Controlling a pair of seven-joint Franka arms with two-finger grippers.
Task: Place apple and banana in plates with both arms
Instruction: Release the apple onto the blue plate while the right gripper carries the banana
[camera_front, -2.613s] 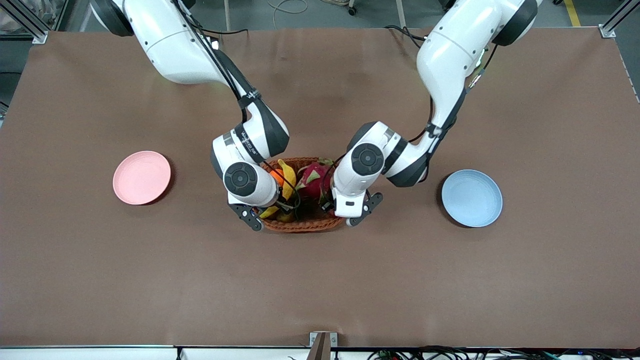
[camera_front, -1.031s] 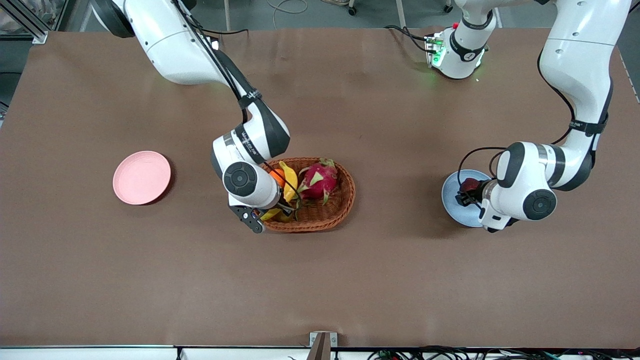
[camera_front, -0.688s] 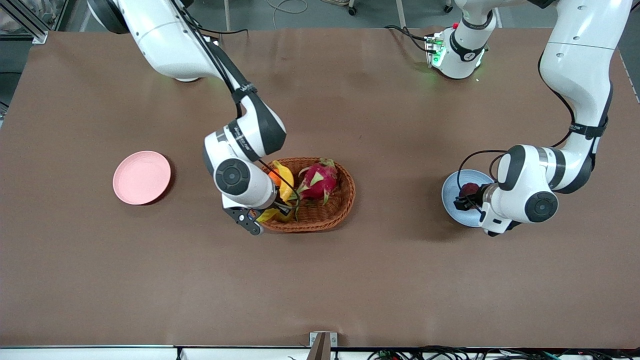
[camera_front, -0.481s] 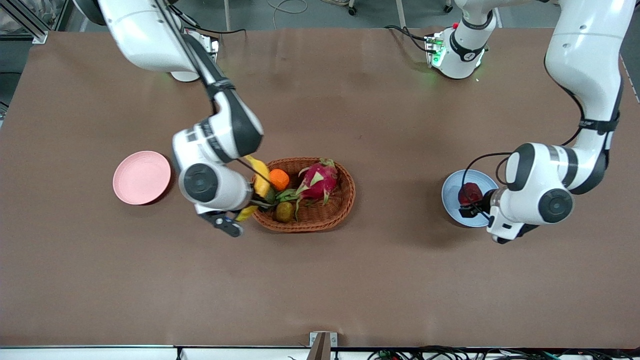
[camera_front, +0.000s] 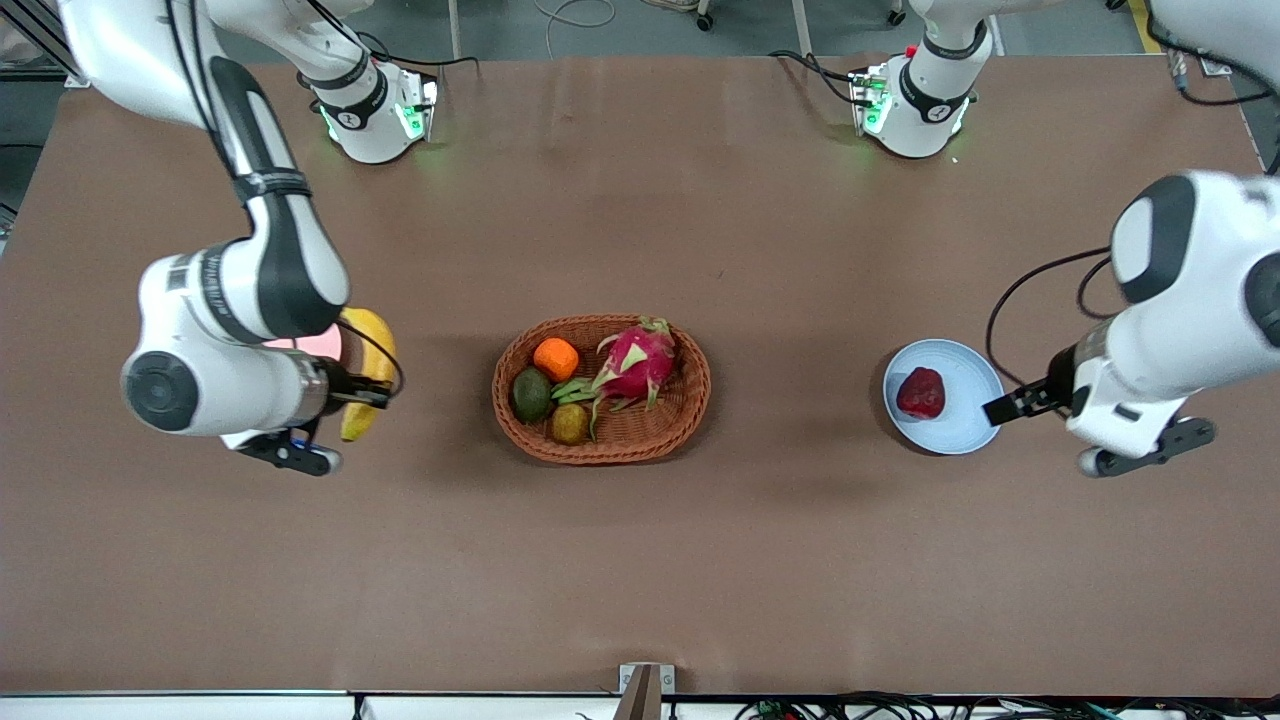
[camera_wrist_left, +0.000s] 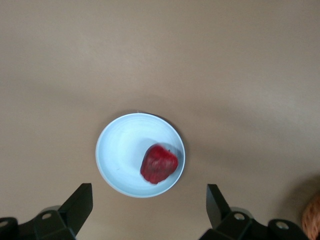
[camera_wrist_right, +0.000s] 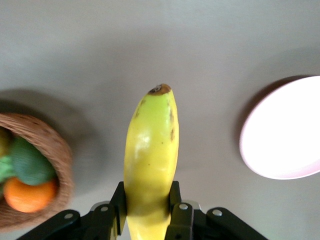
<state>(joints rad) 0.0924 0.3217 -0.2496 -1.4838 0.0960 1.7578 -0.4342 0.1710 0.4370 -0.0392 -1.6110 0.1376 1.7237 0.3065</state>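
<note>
Right tool (camera_wrist_right: 147, 212) grips smooth curved banana (camera_wrist_right: 150, 155); left tool (camera_wrist_left: 147, 210) wide over apple (camera_wrist_left: 158, 163).

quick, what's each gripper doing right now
Left gripper: open, empty, above the blue plate where the apple lies.
Right gripper: shut on the banana, beside the pink plate.

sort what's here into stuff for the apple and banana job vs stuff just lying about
For the job:
apple on blue plate
banana in right gripper
pink plate
left gripper, open

Lying about:
basket
dragon fruit
orange
avocado
</note>
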